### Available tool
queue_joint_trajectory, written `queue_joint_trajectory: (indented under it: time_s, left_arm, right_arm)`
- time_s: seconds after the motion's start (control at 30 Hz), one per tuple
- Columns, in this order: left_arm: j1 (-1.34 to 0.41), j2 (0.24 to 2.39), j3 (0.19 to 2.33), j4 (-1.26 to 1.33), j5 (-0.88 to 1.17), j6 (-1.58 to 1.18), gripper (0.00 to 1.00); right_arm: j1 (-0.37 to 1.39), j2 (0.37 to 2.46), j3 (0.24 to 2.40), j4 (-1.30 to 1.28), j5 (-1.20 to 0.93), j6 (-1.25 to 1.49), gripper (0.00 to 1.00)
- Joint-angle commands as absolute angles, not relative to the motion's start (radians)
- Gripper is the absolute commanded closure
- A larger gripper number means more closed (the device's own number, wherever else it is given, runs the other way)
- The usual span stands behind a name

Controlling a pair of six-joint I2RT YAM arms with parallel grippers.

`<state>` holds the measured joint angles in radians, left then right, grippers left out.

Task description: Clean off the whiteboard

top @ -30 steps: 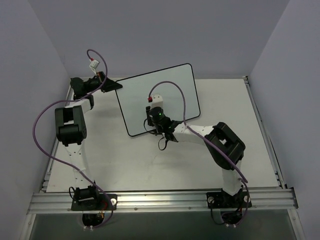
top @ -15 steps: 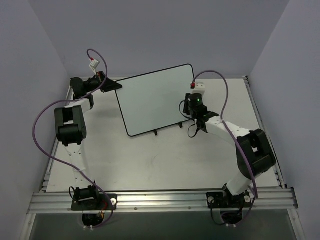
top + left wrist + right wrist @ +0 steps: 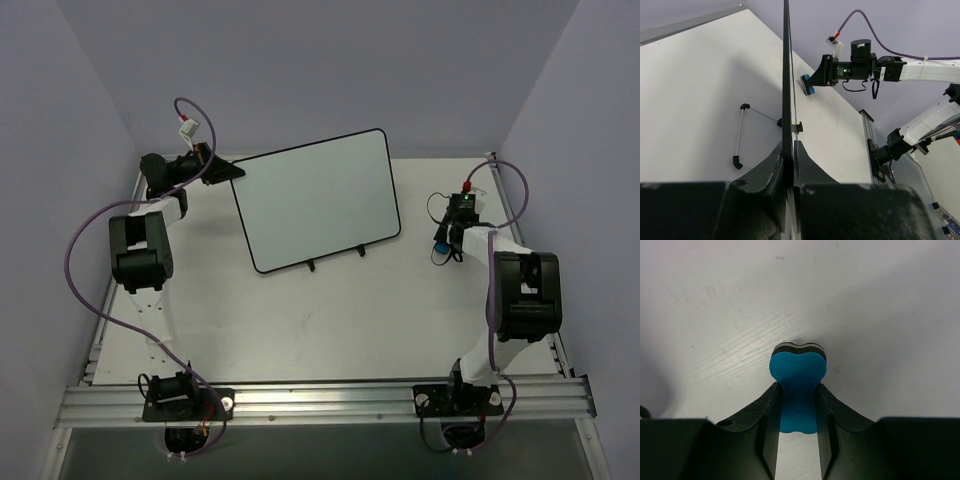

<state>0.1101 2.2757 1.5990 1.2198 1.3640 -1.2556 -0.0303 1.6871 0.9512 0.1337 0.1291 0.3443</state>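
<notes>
Standing tilted on its two small black feet (image 3: 311,266), the whiteboard (image 3: 315,200) occupies the far middle of the surface (image 3: 300,330), its glossy white face turned toward the arm bases and its thin black frame running round rounded corners. At the whiteboard's upper left corner the left pincer (image 3: 224,170) is clamped on the frame. The left wrist view looks straight along the board's edge (image 3: 787,75), which runs up from between the two dark fingers (image 3: 771,165), with the left pincer (image 3: 789,150) closed tight on either side of it. Behind the whiteboard in that view, a wire stand (image 3: 740,135) with black tips lies on the surface. The right pincer (image 3: 443,243) is well apart from the whiteboard, off beyond its right edge and low over the surface, so the board lies to that pincer's left with bare surface between them. The right pincer (image 3: 797,390) is closed on a blue eraser (image 3: 798,371), whose dark felt end points down at the surface. It appears to touch or nearly touch there, though the right wrist view does not settle which. From the left wrist camera the blue eraser (image 3: 806,85) shows at the tip of the right pincer (image 3: 812,82), beyond the whiteboard's far side.
</notes>
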Motion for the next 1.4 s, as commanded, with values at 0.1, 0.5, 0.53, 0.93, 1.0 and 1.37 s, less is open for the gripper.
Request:
queue_joint_trajectory:
  time_s: [0.1, 0.5, 0.53, 0.93, 1.0, 1.37]
  left_arm:
    - [0.086, 2.192, 1.618, 1.258, 1.382, -1.138, 0.87]
    - [0.069, 2.195, 1.618, 1.197, 1.358, -1.091, 0.88]
    - [0.068, 2.194, 1.618, 1.189, 1.356, -1.085, 0.88]
    - [0.078, 2.166, 1.580, 1.117, 1.345, -1.002, 0.65]
    - [0.080, 2.157, 1.574, 1.111, 1.341, -0.991, 0.62]
    - [0.103, 2.134, 1.548, 1.100, 1.333, -0.957, 0.53]
  right_arm:
    - [-0.029, 1.784, 1.008, 0.035, 0.126, 0.357, 1.00]
    - [-0.029, 1.856, 1.063, 0.003, 0.129, 0.364, 0.87]
    - [-0.031, 1.853, 1.063, 0.003, 0.129, 0.364, 0.85]
    - [-0.040, 1.784, 1.058, -0.029, 0.086, 0.362, 0.61]
    - [-0.040, 1.766, 1.061, -0.035, 0.081, 0.359, 0.59]
    - [-0.040, 1.727, 1.048, -0.025, 0.069, 0.357, 0.58]
